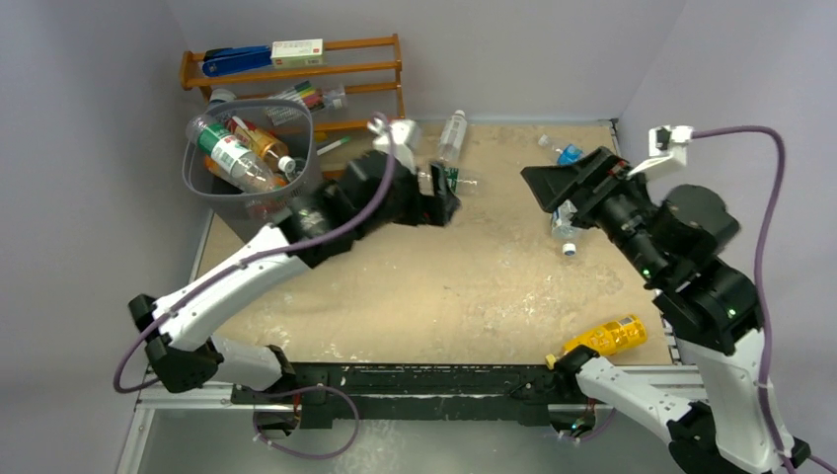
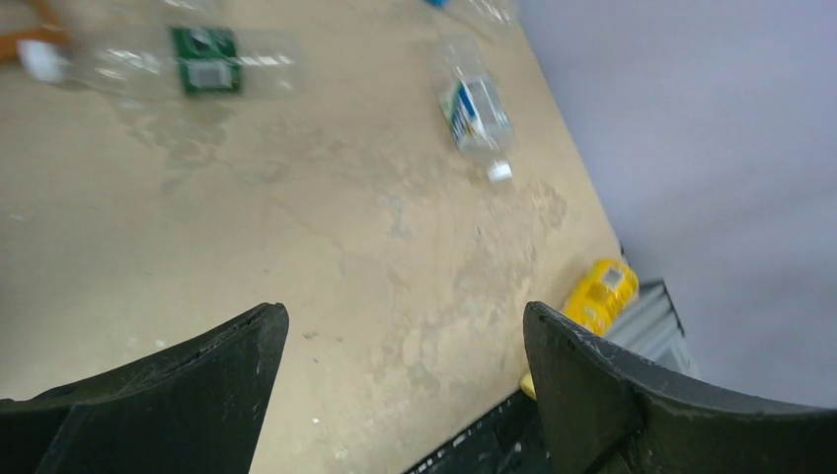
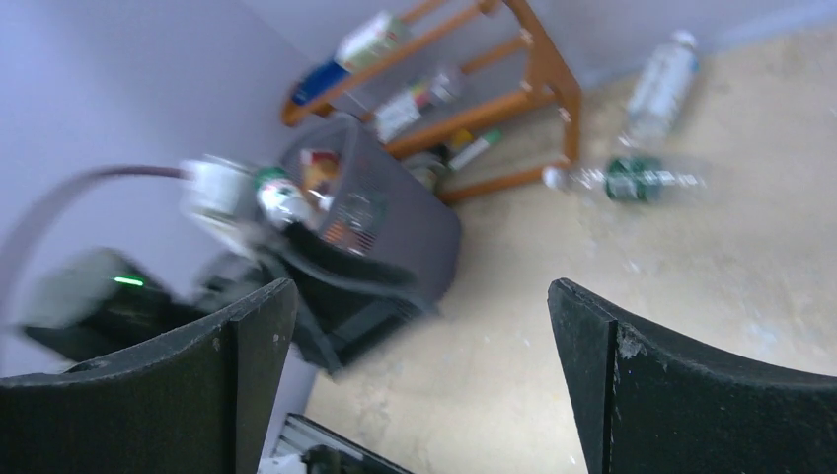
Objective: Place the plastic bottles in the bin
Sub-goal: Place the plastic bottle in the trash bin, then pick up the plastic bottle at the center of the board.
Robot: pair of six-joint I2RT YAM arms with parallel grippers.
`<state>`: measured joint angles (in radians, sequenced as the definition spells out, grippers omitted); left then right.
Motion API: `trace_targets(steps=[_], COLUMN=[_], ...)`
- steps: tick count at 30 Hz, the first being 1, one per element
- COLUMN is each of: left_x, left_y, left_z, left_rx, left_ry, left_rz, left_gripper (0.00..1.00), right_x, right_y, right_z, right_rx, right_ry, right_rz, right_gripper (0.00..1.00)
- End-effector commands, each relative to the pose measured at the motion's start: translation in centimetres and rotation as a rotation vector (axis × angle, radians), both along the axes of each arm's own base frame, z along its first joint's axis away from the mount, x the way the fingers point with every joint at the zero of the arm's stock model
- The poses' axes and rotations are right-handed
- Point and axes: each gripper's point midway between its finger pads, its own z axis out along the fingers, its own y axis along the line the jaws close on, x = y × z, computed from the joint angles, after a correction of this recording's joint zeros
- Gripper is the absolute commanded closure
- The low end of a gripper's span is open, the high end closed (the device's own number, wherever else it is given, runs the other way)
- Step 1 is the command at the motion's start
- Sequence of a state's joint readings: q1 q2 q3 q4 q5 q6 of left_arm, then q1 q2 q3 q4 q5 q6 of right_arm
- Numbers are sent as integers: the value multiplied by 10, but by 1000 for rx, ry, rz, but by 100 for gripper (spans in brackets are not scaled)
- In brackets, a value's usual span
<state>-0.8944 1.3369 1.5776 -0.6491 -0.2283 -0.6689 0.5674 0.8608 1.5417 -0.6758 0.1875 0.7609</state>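
The grey bin (image 1: 308, 170) stands at the back left with several plastic bottles (image 1: 235, 156) lying in it. My left gripper (image 1: 446, 197) hovers open and empty over the table's middle, just right of the bin. Beside it lies a green-labelled clear bottle (image 2: 202, 61), with another clear bottle (image 1: 452, 135) behind. My right gripper (image 1: 551, 183) is open and empty above the right side. Under that arm lies a blue-labelled bottle (image 1: 565, 225), and another rests near the back. A yellow bottle (image 1: 607, 336) sits at the front right edge.
An orange wooden rack (image 1: 296, 74) with markers and boxes stands against the back wall behind the bin. Lilac walls close the table in at the back and on both sides. A purple cable (image 1: 765, 227) loops beside the right arm.
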Motion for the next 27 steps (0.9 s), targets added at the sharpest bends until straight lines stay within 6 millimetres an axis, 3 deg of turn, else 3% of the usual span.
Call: trace_targets(steps=[1, 4, 9, 15, 21, 27], left_x=[-29, -50, -90, -130, -145, -156], left_y=[-68, -118, -206, -285, -333, -357], left_z=[-28, -63, -112, -168, -194, -222], left_rx=[-14, -18, 33, 84, 46, 36], left_ry=[-9, 17, -7, -38, -66, -88], left_rz=[-116, -259, -501, -671, -743, -788], left_gripper=[10, 9, 8, 7, 7, 6], right_x=[-32, -51, -69, -95, -108, -118], right_y=[6, 37, 82, 90, 80, 71], right_z=[94, 127, 144, 150, 128, 104], right_rx=[83, 138, 203, 254, 266, 281], right_ry=[-327, -453, -537, -556, -507, -454], right_rz=[138, 341, 638, 779, 766, 752], right_gripper=[0, 0, 0, 0, 0, 0])
